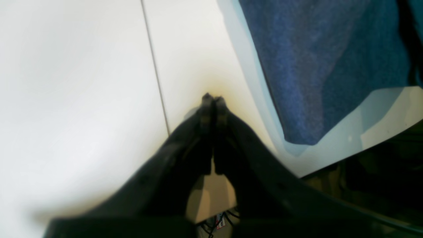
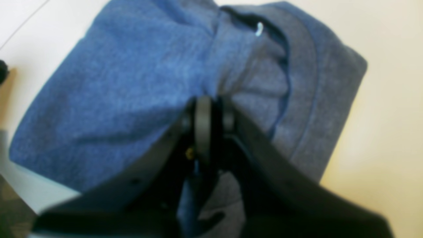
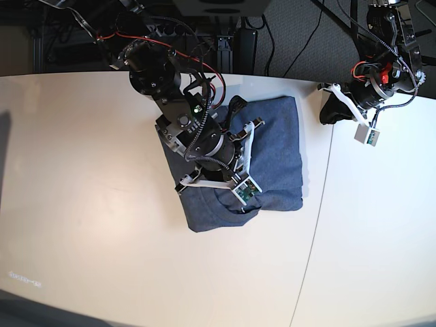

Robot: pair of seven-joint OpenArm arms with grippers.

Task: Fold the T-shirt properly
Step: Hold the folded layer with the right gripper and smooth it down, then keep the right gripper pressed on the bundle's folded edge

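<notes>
Gripping: my right gripper point(image 2: 211, 110) is clamped on a bunched fold of the shirt point(image 3: 272, 150); cloth runs down between the jaws in the right wrist view.
Resting: my left gripper point(image 1: 213, 98) has its jaws pressed together on nothing, low over bare table point(image 3: 88, 204) near the far edge.
Hidden: my right arm point(image 3: 197, 136) covers the shirt's left and middle part in the base view; the grip point cannot be seen there.
Blurred: both wrist views are soft; the collar point(image 2: 305, 76) reads only as a grey band, with a small pale loop point(image 2: 259, 29) inside it.
Cut off: the left wrist view shows only one corner of the shirt, close to the table's edge.
Shirt: folded to a compact block, mid-table, slightly toward the far side.
Edges: a seam point(image 3: 317, 218) in the tabletop runs just right of the shirt.
Room: wide bare table to the left, near and right sides.
Surface: white, smooth, matte.
Backdrop: dark, with cables point(image 3: 204, 30) beyond the far edge.
</notes>
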